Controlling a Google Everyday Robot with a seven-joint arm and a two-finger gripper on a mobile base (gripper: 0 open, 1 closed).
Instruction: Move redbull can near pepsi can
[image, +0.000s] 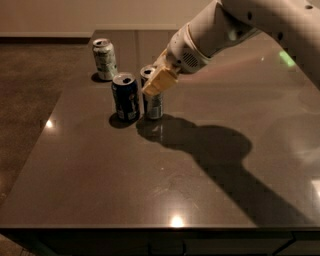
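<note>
The redbull can (153, 104), slim and silver-grey, stands upright on the dark table (165, 175), right beside the pepsi can (125, 97) on its right. The pepsi can is dark blue with a silver top and stands upright. My gripper (159, 80) reaches in from the upper right and is opening at the upper part of the redbull can, with a tan finger (160, 81) across its front. The redbull can's bottom looks to be at the table surface.
A wider whitish patterned can (105, 59) stands upright at the back left of the table, behind the pepsi can. The table's left edge runs close to the cans, with floor beyond it. My arm's shadow lies across the table's middle.
</note>
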